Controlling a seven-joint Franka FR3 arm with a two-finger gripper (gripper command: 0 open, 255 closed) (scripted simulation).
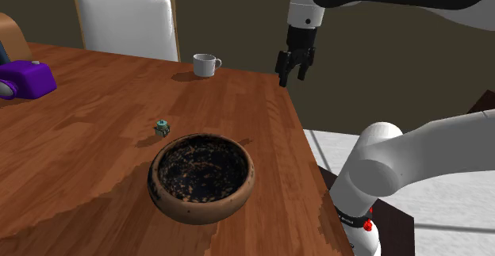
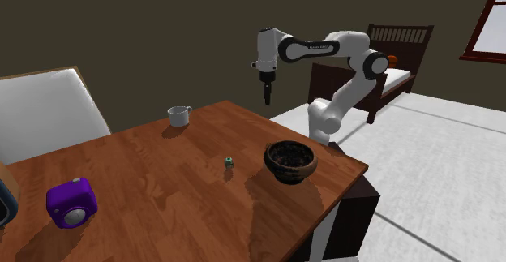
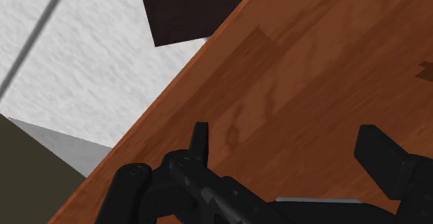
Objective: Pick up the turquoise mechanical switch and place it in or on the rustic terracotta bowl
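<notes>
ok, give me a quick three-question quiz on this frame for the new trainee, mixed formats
1. True or false: the black two-finger claw is shut on the small turquoise mechanical switch.
2. Which thing stands nearest the switch? A) white mug B) round brown dark-speckled bowl C) purple boxy gadget
3. Fill the gap: the switch rests on the brown wooden ____.
Key: 1 false, the claw hangs open, apart from the switch; 2 B; 3 table.

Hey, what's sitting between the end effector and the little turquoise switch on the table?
Nothing: only bare wooden tabletop separates the end effector from the switch, as the shoulder view shows.
</notes>
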